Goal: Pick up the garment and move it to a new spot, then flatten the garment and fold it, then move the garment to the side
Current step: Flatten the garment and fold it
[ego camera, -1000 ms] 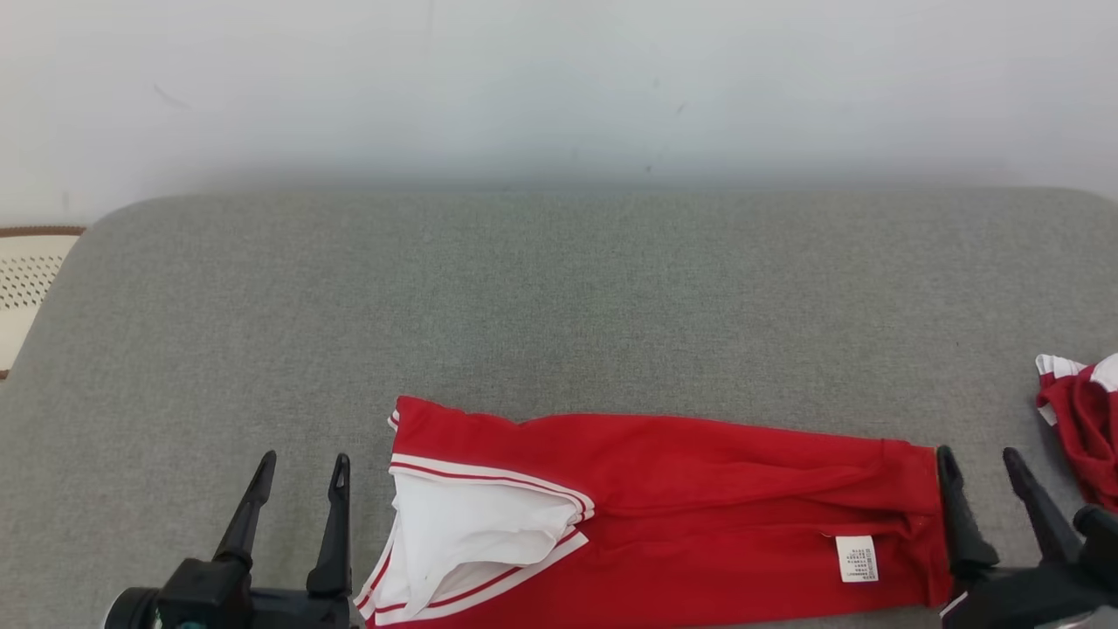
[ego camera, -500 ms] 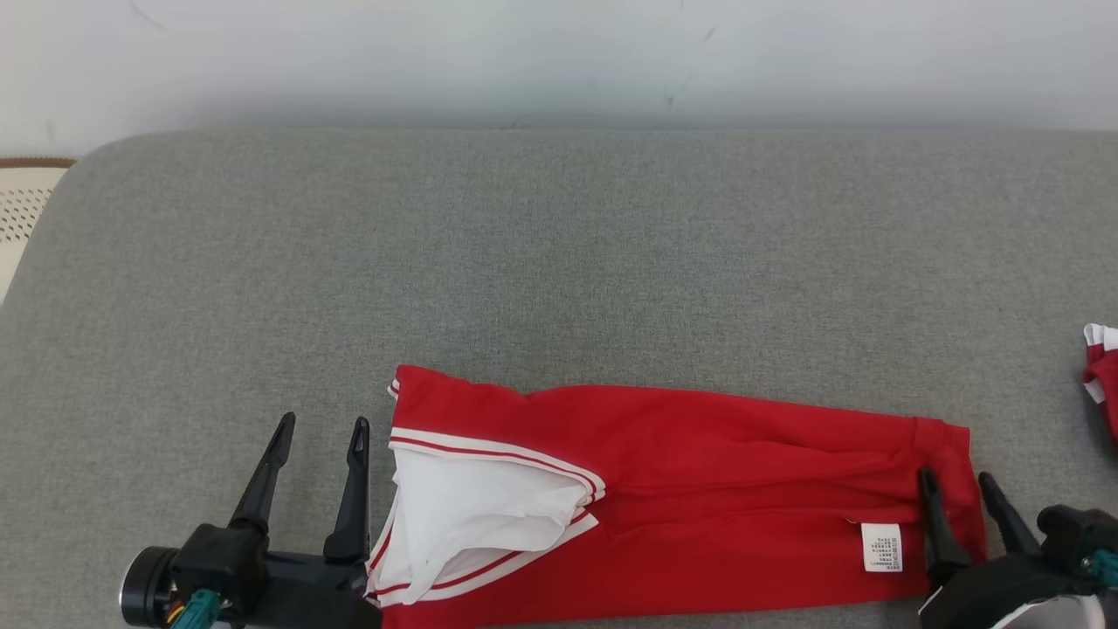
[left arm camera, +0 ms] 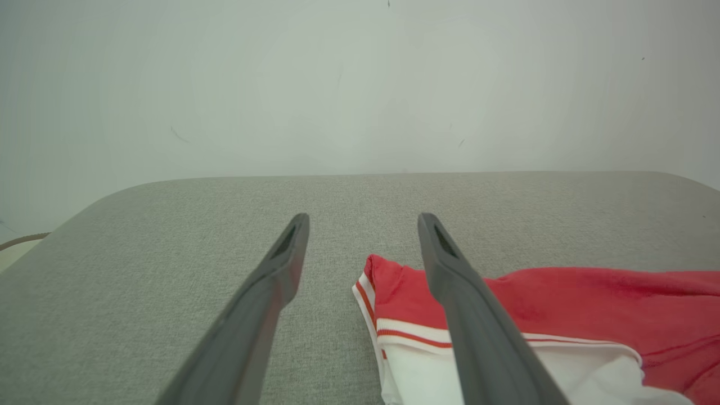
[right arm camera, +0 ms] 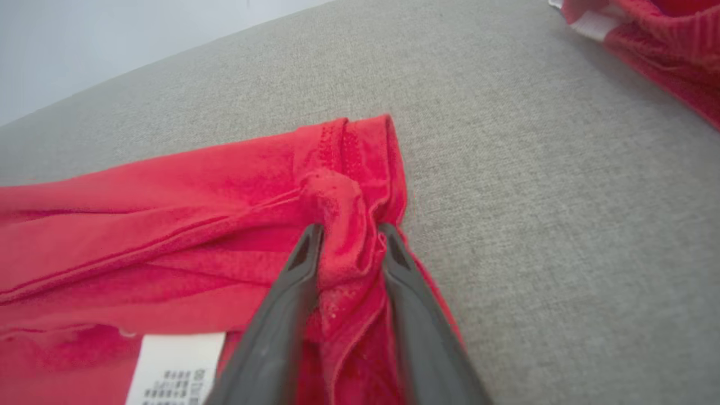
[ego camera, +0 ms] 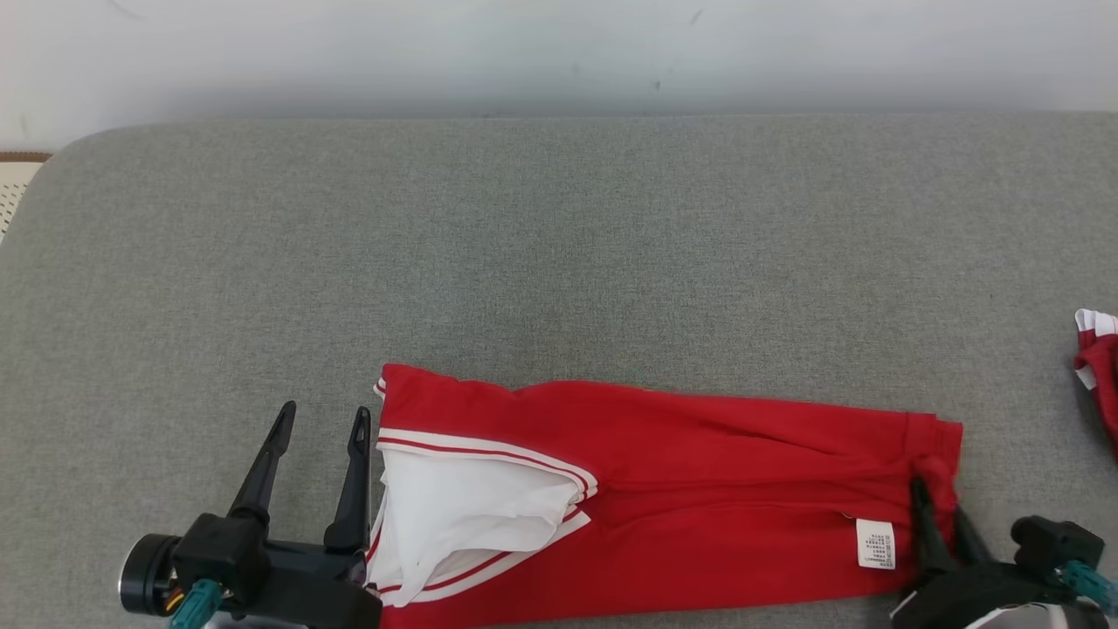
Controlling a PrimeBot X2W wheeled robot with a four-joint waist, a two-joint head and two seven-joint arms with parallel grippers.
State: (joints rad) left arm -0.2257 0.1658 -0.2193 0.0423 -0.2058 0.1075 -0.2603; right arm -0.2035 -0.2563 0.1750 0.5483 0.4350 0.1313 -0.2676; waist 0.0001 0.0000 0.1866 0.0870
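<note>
Red garment lies flat-ish along the lower middle of the head frame on the grey cushion, a long folded strip. Its white inside and striped trim are at the left end, the label near the right end.

Right gripper, lower right, is pinching a bunched ridge of the red hem between its fingers; in the right wrist frame the cloth is puckered up between them. Left gripper, lower left, is spread wide and empty, just beside the striped edge.

Handling: thin knit, light, limp, not fragile. It will sag and drag from any single pinch and the layers may slide apart. Best holds look like the two end edges, through all layers, hem at the right and striped trim at the left.

Another red cloth sits at the right edge, well apart.
</note>
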